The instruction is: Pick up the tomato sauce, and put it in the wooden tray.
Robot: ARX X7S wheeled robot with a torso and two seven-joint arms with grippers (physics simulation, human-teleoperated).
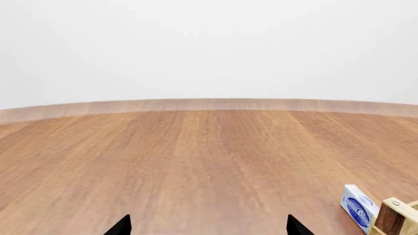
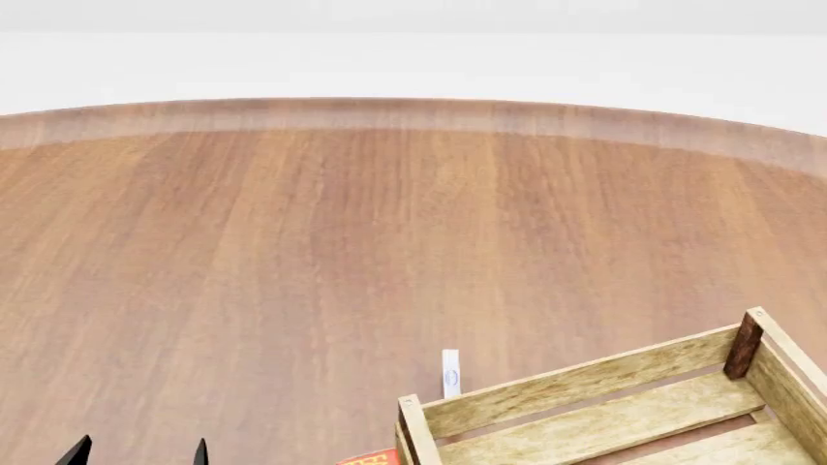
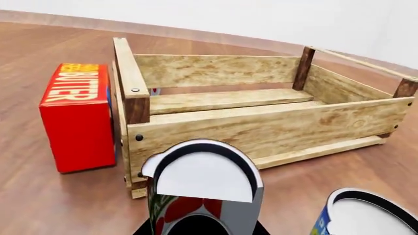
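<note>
The left gripper hangs idle with its tips spread wide over bare tabletop; a small blue-and-white box stands just beside the corner of the wooden tray; a red butter box sits against the tray's left end; the tomato sauce fills the right wrist view, close before the tray's front wall; whether the right gripper is closed on it I cannot tell, its jaws being hidden; a blue-and-yellow can stands just beside. The pick-up step seems in hand; next the can must rise above the front wall and travel over the slats.
</note>
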